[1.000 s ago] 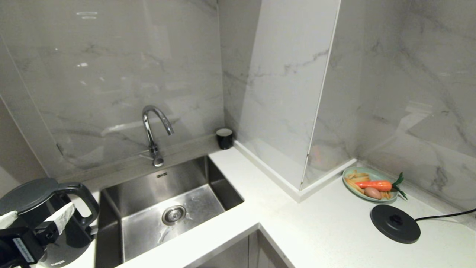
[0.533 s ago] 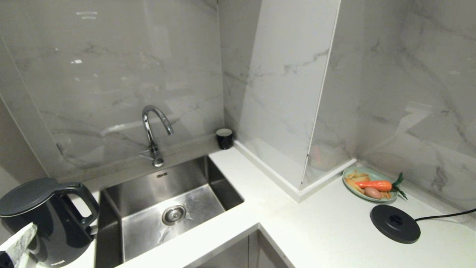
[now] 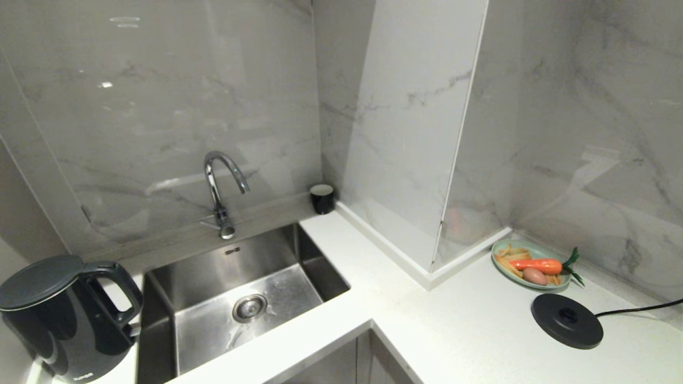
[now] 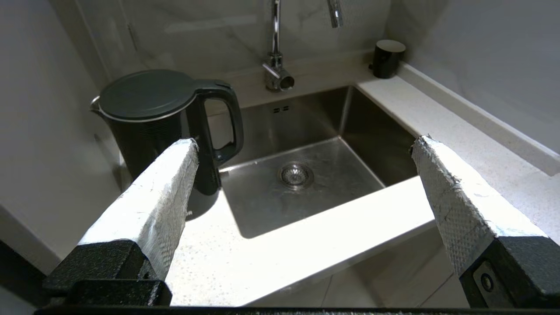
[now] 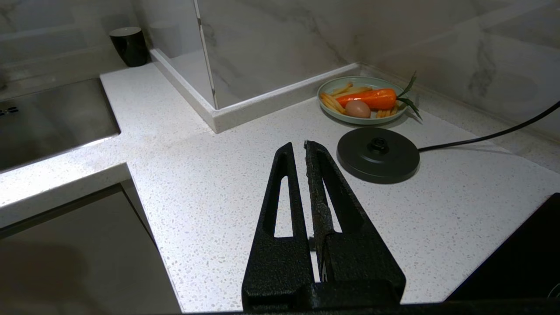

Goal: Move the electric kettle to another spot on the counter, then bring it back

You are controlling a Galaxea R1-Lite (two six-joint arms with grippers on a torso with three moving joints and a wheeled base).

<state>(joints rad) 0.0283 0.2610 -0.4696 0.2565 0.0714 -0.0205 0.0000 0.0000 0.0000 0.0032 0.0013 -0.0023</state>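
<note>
Kettle (image 3: pixel 64 320) stood upright on the white counter (image 3: pixel 469 330), at the far left of the scene, just left of the steel sink (image 3: pixel 240 298). Its lid was closed and its loop handle pointed to the right, toward the sink. Nothing held it. The left gripper (image 4: pixel 304 151) was seen only in its own wrist view: it hung in front of the counter edge, apart from the kettle, and its two padded fingers (image 4: pixel 153 201) stood wide apart with nothing between them. On the right part of the counter lay the round black base (image 3: pixel 567 321) with its cord, empty, and just behind it a green plate (image 3: pixel 501 250) with a carrot (image 3: pixel 536 265), an egg and some fries. The right gripper (image 5: pixel 297 148) hovered near this base, above the counter, with its fingers pressed together and holding nothing. A small black cup (image 3: pixel 322 198) stood in the far corner behind the sink, right of the tap (image 3: pixel 219 186).
</note>
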